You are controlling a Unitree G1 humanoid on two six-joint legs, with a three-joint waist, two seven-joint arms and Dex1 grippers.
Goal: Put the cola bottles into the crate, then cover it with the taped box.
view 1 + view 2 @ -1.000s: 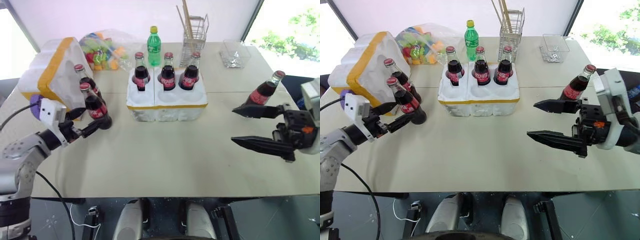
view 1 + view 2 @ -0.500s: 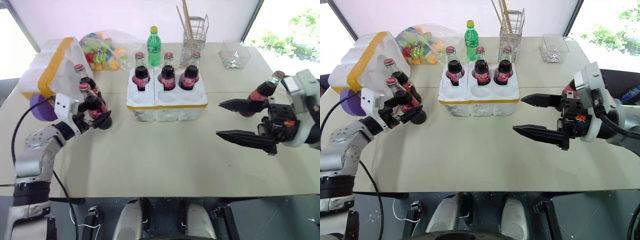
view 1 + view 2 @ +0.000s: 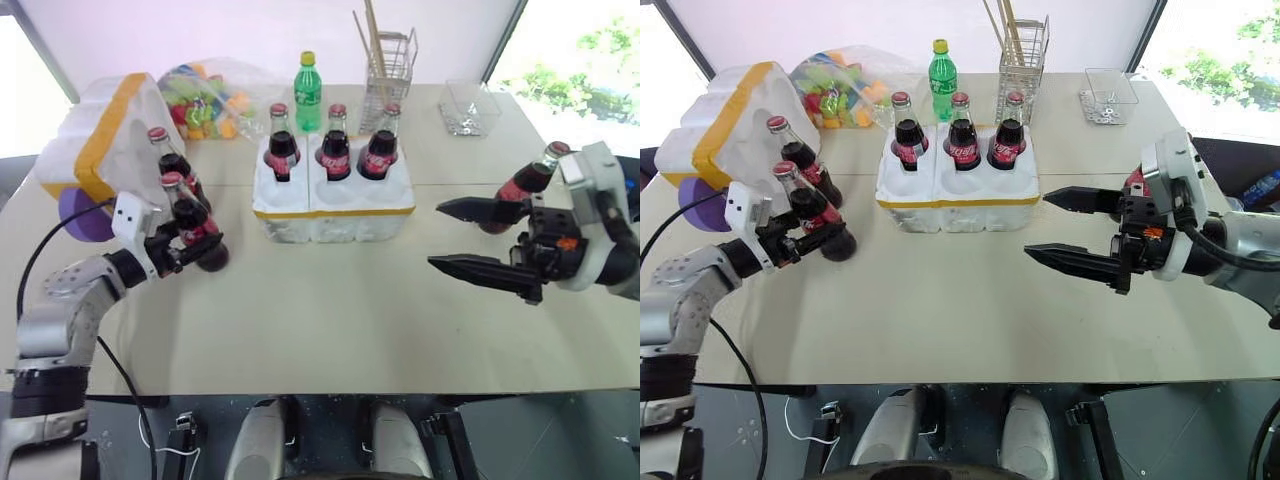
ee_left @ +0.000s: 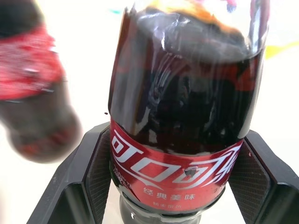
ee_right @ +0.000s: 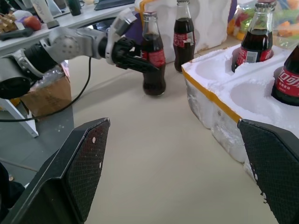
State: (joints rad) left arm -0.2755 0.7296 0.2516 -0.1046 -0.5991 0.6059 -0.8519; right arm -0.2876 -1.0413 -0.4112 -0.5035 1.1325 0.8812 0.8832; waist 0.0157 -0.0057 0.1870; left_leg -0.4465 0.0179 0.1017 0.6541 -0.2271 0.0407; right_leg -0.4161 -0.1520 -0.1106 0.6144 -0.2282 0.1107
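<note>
My left gripper (image 3: 198,246) is shut on a cola bottle (image 3: 188,218) that stands upright on the table's left side; in the left wrist view its fingers (image 4: 93,172) press both sides of the red label. A second cola bottle (image 3: 170,160) stands just behind it, in front of the taped box (image 3: 100,140), which lies tilted at the far left. The crate (image 3: 330,226) sits mid-table with three cola bottles (image 3: 336,152) in its back wells; the front wells are empty. My right gripper (image 3: 436,236) hovers open, right of the crate, in front of another cola bottle (image 3: 524,182).
Behind the crate stand a green plastic bottle (image 3: 308,90), a bag of colourful toys (image 3: 208,95) and a wire basket with sticks (image 3: 388,66). A clear plastic container (image 3: 470,108) sits at the back right. The near table is bare between the grippers.
My left gripper moved in around the near left bottle and closed on it. The right gripper shifted left toward the crate and stayed open.
</note>
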